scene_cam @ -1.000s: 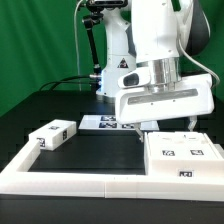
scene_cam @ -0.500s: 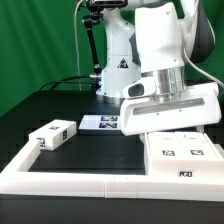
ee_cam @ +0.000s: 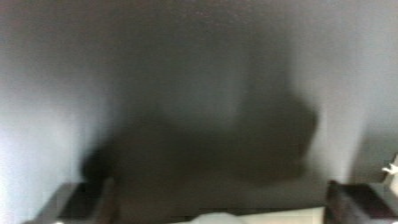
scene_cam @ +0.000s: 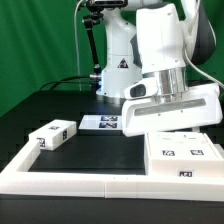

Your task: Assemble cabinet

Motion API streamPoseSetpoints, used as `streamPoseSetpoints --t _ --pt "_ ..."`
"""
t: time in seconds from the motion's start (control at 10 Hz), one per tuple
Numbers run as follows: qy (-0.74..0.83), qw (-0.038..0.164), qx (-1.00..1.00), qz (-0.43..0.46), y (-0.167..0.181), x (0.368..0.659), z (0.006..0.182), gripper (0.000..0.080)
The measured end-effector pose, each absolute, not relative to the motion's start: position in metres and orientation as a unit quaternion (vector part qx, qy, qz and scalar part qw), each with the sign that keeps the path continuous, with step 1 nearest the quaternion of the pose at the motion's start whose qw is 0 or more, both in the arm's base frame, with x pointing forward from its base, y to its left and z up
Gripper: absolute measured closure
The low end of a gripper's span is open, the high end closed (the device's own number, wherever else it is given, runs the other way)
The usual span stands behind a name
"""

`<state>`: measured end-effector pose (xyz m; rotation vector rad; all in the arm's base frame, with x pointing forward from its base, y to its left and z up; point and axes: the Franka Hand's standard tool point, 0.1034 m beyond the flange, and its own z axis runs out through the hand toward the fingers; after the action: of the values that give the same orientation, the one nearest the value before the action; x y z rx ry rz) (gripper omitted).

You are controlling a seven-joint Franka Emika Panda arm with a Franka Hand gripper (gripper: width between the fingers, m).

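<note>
In the exterior view, the white arm (scene_cam: 150,40) is leaning over the black table (scene_cam: 95,150). Its gripper (scene_cam: 168,122) is hanging tilted just above the far edge of the cabinet body (scene_cam: 182,158). That body is sitting at the near end of the table on the exterior view's right, a white box showing black-and-white tags on its top and on its near face. The gripper's wide white housing is hiding the fingertips from here, so I cannot tell whether anything is touching the body. One small drawer block (scene_cam: 52,134) is lying well apart on the exterior view's left, with tags showing on its end and side. The marker board (scene_cam: 103,123) is lying flat farther back, between the block and the gripper. A long white rail (scene_cam: 70,182) is running along the near edge of the table, and a green curtain (scene_cam: 40,40) is hanging behind.

The wrist view is coming through heavily blurred, with a dark mass filling the middle against grey. Two dark fingers (ee_cam: 68,200) are standing well apart with nothing caught between them, so the jaws are looking released. A pale patch (ee_cam: 228,217) is showing between them, too smeared to identify.
</note>
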<state>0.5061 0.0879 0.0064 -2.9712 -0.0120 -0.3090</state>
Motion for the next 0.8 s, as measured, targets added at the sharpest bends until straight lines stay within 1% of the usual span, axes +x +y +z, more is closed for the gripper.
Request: streamPoseSetpoints --t 0.1,0.2,0.3,0.4,0.5,0.6,0.8 --pt "-0.007 0.076 -0.992 -0.105 0.0869 0.5035 0.0055 0.0402" --pt "-0.01 0.075 -0.991 -0.106 0.0867 0.5019 0.005 0.0402" --pt "-0.011 0.075 -0.992 -0.105 0.0864 0.4993 0.0039 0.0601" --pt "-0.015 0.074 -0.992 -0.105 0.0861 0.4979 0.0032 0.0726" --pt "-0.02 0.073 -0.992 -0.105 0.0851 0.4975 0.0029 0.0726" --pt "-0.026 0.072 -0.992 -0.105 0.0834 0.4972 0.0026 0.0786" --pt "-0.037 0.069 -0.991 -0.105 0.0787 0.4983 0.0048 0.0795"
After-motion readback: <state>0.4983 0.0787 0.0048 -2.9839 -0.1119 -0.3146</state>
